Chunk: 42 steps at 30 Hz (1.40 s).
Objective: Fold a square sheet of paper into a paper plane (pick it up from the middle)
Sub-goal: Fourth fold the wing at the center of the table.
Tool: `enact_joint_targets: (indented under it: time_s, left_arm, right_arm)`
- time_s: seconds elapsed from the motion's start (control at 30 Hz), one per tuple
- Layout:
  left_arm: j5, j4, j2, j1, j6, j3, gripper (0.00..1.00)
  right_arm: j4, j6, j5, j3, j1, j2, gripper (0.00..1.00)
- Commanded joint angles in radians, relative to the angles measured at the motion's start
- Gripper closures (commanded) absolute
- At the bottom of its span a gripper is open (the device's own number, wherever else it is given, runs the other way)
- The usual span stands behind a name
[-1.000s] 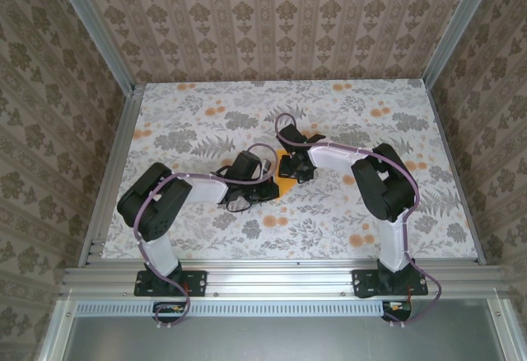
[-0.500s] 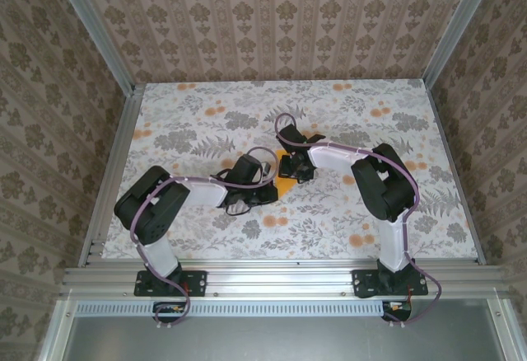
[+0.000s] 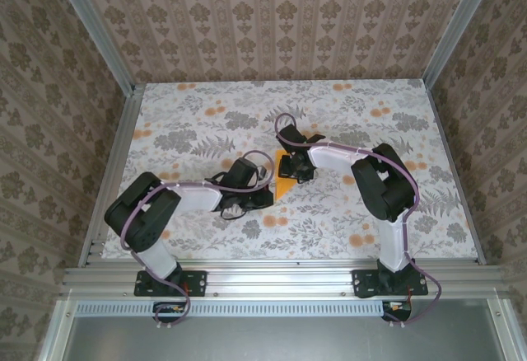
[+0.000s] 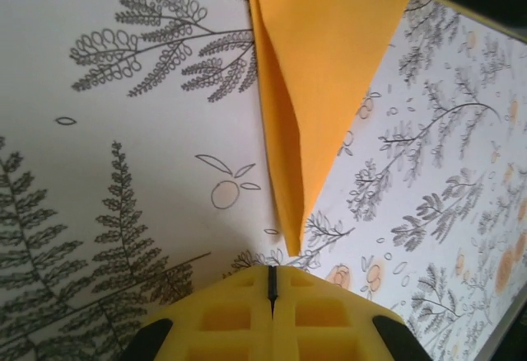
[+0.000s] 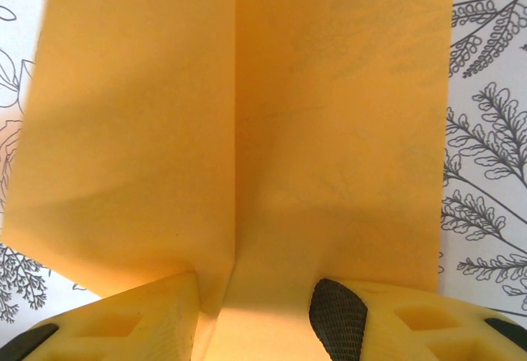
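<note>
Square sheet of paper, creased to a point, flat on floral table; left gripper clenched, empty, just beside its tip; right gripper parted astride its centre crease

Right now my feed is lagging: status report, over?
Left end effector shut, empty, just short of the tip of the folded paper. Right end effector open, straddling its centre crease. No obstruction seen.
</note>
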Motion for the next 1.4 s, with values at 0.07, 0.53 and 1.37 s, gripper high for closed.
enact_joint_targets:
  time_s: [0.07, 0.53, 1.37]
  left_arm:
    - [0.015, 0.105, -0.016, 0.023, -0.063, 0.009, 0.96]
    - [0.058, 0.239, 0.109, 0.037, -0.108, 0.076, 0.97]
    - [-0.019, 0.048, 0.183, 0.035, -0.059, 0.109, 1.00]
  right_arm:
    - [-0.133, 0.020, 0.098, -0.106, -0.022, 0.209, 0.50]
    - [-0.141, 0.034, 0.105, -0.103, -0.022, 0.215, 0.51]
    - [-0.139, 0.035, 0.104, -0.109, -0.023, 0.212, 0.51]
